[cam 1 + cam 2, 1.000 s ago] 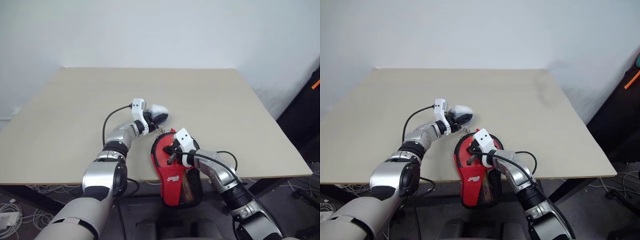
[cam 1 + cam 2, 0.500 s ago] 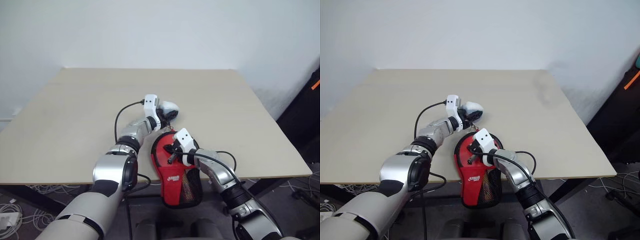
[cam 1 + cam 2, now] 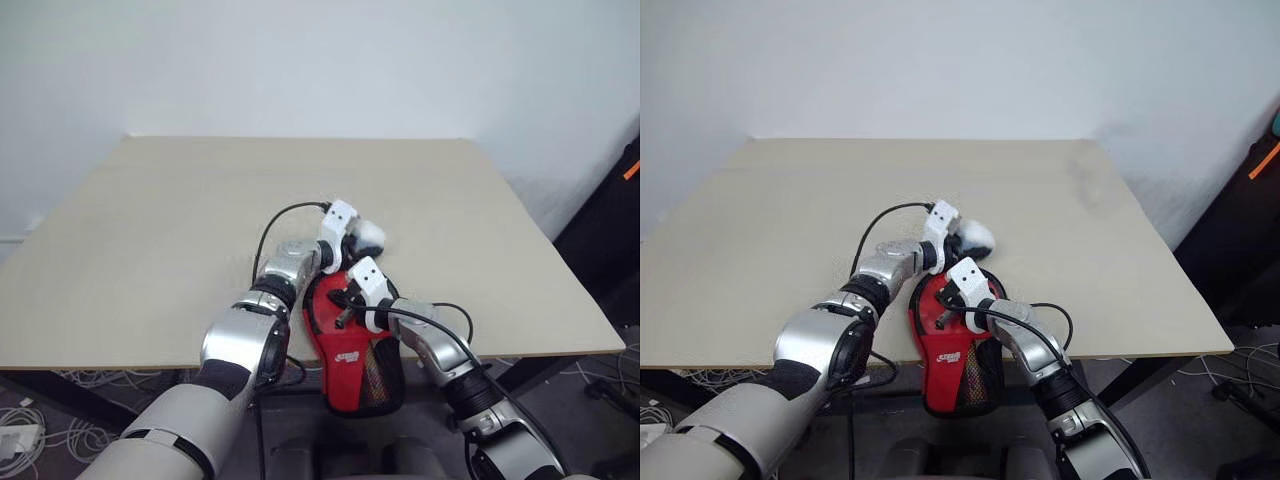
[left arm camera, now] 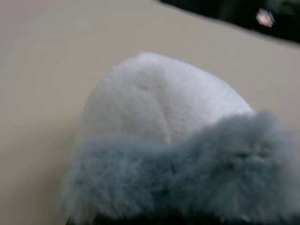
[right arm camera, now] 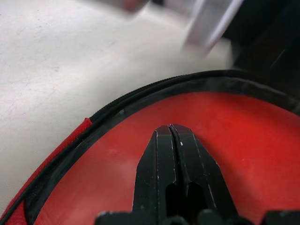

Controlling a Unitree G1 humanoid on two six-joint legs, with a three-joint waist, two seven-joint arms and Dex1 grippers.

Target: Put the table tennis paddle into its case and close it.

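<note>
My right gripper (image 5: 171,133) clenched empty on the red case (image 3: 350,345) at the table (image 3: 150,230) edge, my left gripper (image 3: 352,243) grasping a white furry lump (image 4: 159,117)

One case (image 3: 352,345), one white-and-grey fluffy lump (image 3: 368,238), one table (image 3: 150,230), and two grippers, left (image 3: 352,244) and right (image 5: 171,136).

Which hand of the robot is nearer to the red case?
Right. The right hand, shut, sits over the red face of the case. The left hand is just beyond the case's far edge, holding a white fluffy lump.
</note>
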